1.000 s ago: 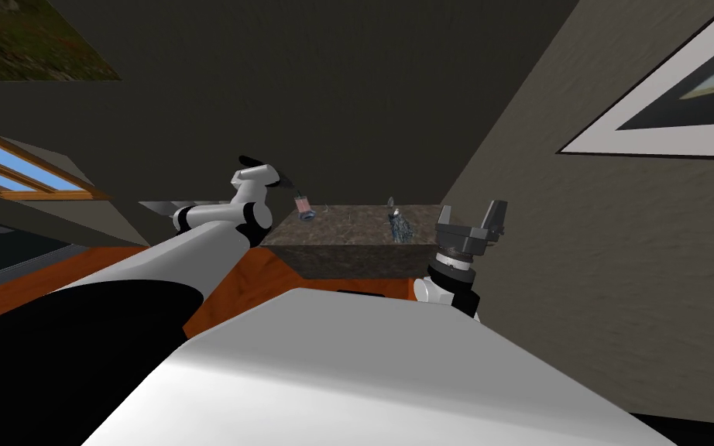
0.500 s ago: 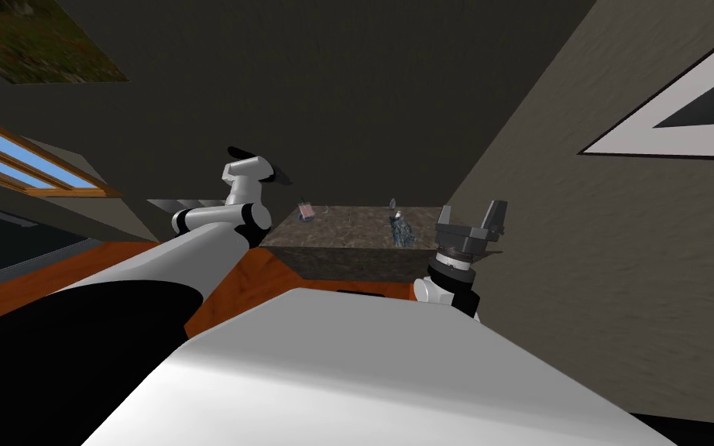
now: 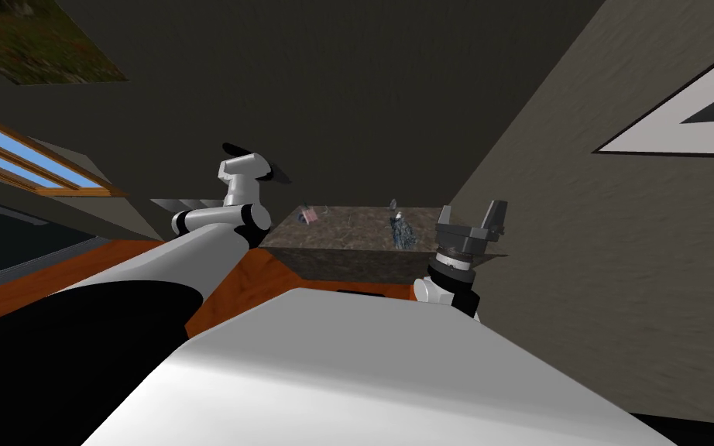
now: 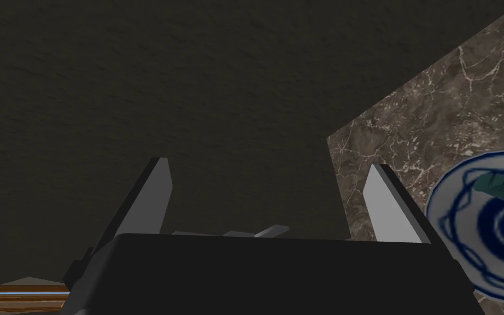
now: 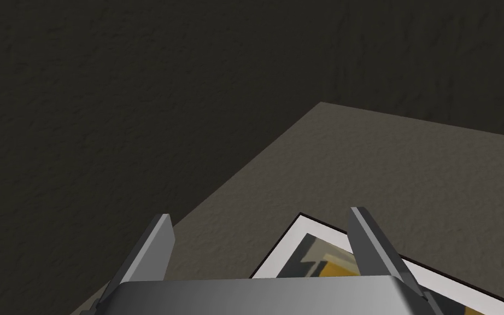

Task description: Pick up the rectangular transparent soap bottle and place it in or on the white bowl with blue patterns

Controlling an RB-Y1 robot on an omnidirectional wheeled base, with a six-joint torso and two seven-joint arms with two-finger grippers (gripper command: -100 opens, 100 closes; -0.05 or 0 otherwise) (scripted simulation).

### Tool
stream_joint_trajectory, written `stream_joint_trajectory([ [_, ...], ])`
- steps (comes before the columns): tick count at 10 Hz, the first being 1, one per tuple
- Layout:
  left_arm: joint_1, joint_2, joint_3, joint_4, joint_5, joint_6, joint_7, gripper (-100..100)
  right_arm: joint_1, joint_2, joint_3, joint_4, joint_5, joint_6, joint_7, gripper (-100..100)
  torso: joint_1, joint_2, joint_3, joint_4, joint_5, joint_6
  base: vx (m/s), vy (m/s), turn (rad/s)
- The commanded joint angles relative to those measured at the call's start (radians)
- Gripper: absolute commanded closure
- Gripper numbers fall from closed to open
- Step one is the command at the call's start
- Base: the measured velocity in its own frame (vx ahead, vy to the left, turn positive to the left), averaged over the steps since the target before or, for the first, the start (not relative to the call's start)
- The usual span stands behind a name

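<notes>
Left gripper (image 4: 267, 164) and right gripper (image 5: 261, 214) stand open. One clear soap bottle (image 4: 497, 187) lies in one white bowl with blue rings (image 4: 445, 219) on the brown marble surface (image 4: 453, 93).

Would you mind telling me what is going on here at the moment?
The robot's left gripper is open and empty, hovering by the edge of the marble-patterned counter. The soap bottle appears to rest in the white bowl with blue patterns on that counter, so the placing looks done. The right gripper is also open, holding nothing, at the robot's right side.
</notes>
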Motion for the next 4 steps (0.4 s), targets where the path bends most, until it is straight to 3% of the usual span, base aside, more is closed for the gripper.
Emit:
stream_joint_trajectory([
  [1,0.000,0.000,0.000,0.000,0.000,0.000,0.000,0,0.000,0.000,0.000,0.000,0.000,0.000,0.000,0,0.000,0.000,0.000,0.000,0.000,0.000,0.000,0.000,0.000],
  [4,0.000,0.000,0.000,0.000,0.000,0.000,0.000,0,0.000,0.000,0.000,0.000,0.000,0.000,0.000,0,0.000,0.000,0.000,0.000,0.000,0.000,0.000,0.000,0.000],
])
